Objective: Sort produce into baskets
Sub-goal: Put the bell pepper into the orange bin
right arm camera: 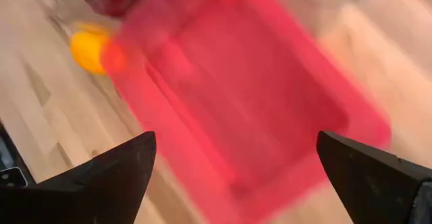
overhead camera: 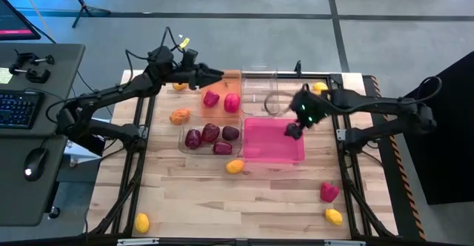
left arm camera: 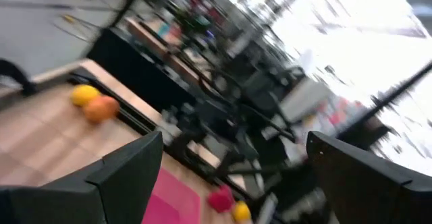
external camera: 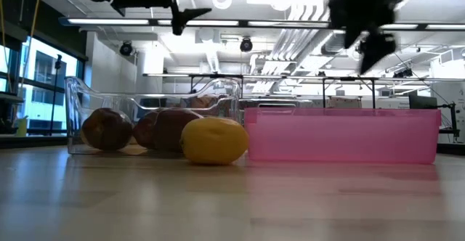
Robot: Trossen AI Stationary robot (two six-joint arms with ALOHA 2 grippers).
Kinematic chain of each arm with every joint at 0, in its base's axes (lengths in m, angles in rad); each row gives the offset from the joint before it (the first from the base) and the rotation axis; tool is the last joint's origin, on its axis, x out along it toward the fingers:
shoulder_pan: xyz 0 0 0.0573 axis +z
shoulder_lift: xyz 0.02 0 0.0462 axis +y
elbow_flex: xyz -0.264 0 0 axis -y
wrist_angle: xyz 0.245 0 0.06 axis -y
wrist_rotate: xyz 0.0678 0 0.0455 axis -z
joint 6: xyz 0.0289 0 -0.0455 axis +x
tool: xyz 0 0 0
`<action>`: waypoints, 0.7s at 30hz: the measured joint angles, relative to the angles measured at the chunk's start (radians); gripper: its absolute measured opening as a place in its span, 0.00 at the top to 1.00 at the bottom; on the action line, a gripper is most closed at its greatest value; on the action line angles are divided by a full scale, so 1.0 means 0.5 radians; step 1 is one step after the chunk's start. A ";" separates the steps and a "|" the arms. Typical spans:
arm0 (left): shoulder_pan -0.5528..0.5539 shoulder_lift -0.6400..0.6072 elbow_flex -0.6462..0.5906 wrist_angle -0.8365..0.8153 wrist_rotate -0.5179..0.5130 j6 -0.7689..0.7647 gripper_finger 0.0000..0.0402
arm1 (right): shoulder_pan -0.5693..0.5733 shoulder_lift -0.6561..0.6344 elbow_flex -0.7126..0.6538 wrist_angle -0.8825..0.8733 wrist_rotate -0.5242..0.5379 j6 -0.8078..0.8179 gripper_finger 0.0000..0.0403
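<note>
looking across the table [overhead camera: 244, 201] from the low view, we see both claws only as dark shapes cut off at the top edge, and the pink basket [external camera: 341, 133] hides whatever lies behind it. we find no writing or labels we can read anywhere. the right wrist view is smeared, yet the right claw [right arm camera: 236, 166] shows its fingers wide apart with nothing between them, above the pink basket's floor. the left claw [left arm camera: 233, 166] also stands apart and empty, raised beside the orange basket [overhead camera: 226, 98] that holds two pink-red pieces [overhead camera: 211, 98]. a clear basket [overhead camera: 207, 137] holds four maroon pieces [overhead camera: 210, 133], with a yellow piece [overhead camera: 235, 166] just outside it, by the pink basket's corner. the second clear basket [overhead camera: 259, 90] is partly covered by the right arm, so we cannot tell its contents. other produce lies scattered near the table's edges.
</note>
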 joint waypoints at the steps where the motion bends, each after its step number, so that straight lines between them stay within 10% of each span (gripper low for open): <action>1: -0.002 -0.009 0.000 -0.003 0.071 0.028 0.12 | 0.078 -0.019 0.000 -0.086 0.033 0.159 0.01; 21: -0.317 -0.061 -0.001 -0.045 0.485 0.199 0.12 | 1.793 0.145 0.000 -0.365 -0.093 2.974 0.01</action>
